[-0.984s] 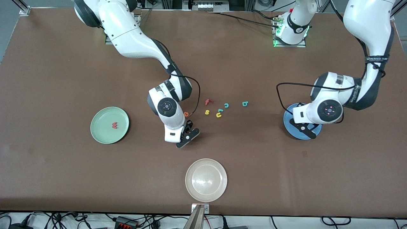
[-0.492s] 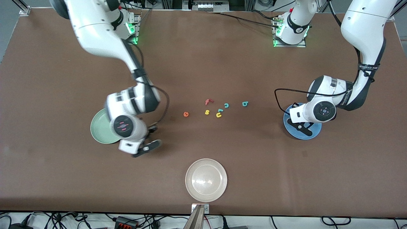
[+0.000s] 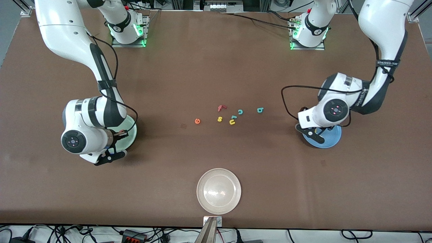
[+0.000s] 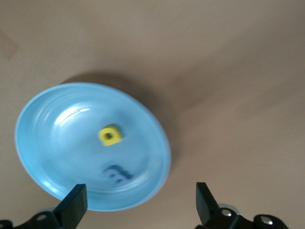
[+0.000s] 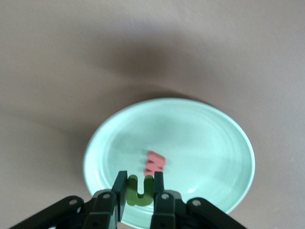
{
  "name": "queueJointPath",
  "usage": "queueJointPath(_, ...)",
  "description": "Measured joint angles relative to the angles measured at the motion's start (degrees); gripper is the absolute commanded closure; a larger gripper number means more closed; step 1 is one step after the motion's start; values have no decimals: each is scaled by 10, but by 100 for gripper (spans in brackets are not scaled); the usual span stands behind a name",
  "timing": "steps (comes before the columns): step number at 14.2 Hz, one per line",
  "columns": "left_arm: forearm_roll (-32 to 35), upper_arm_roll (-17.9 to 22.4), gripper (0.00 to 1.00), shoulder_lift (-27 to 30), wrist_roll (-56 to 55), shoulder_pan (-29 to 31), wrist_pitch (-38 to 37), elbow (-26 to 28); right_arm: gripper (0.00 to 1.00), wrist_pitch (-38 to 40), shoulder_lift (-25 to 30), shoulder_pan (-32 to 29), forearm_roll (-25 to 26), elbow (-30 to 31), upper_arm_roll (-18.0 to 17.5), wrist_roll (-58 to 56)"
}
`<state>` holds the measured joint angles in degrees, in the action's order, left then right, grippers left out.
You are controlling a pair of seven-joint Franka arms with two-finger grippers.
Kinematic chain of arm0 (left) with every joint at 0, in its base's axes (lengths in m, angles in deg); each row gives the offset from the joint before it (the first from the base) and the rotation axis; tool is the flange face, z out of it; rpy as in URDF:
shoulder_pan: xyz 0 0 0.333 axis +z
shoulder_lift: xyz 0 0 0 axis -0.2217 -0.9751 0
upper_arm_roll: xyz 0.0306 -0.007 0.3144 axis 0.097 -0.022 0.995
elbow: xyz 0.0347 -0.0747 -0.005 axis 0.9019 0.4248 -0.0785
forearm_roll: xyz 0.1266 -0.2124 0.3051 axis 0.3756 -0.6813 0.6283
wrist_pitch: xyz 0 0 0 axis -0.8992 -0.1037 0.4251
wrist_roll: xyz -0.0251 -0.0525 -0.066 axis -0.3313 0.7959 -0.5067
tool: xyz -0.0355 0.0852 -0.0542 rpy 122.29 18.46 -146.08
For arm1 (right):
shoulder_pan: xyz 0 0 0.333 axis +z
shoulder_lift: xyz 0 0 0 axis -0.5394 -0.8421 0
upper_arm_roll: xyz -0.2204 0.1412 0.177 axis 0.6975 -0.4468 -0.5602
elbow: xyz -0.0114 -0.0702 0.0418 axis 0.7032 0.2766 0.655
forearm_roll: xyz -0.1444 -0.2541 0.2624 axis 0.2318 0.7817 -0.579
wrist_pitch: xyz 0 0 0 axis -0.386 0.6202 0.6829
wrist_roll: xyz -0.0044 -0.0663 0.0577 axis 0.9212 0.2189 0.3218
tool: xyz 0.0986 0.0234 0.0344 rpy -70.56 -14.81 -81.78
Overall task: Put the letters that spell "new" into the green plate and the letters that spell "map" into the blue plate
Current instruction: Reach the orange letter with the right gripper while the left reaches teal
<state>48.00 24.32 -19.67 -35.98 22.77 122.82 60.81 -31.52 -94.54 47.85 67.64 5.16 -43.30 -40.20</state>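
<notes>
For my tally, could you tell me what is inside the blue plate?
The blue plate holds a yellow letter and a blue one, blurred. In the front view the left arm covers them.

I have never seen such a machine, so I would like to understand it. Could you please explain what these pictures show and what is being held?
Two white robot arms work at a brown table. One picture looks down from a high camera; the other two come from cameras on the arms' wrists. The right gripper holds a dark green letter "n" between its fingers over the green plate, where a pinkish-red "w" already lies. The left gripper is open over the blue plate, which holds a yellow "a" and a blue "m". More small letters lie mid-table, among them an orange "e" and a teal "p". A whitish plate stands nearer the high camera.
</notes>
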Motion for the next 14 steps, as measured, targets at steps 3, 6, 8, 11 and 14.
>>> queueJointPath(3,0,-81,0,1,-176,-6,-10,0,100,-64,47,-1,24,93,13,-7)
queueJointPath(6,0,-114,0,-11,-260,-22,-10,2,99,-96,53,-16,26,130,18,-19)
queueJointPath(8,0,-115,0,-18,-265,-28,-10,2,86,-132,47,-24,26,151,18,-20)
queueJointPath(11,0,-115,0,-28,-266,-33,-10,2,0,-166,39,-27,26,169,18,-19)
queueJointPath(14,0,-114,0,-35,-266,-31,-6,2,0,-163,43,-24,25,156,15,-18)
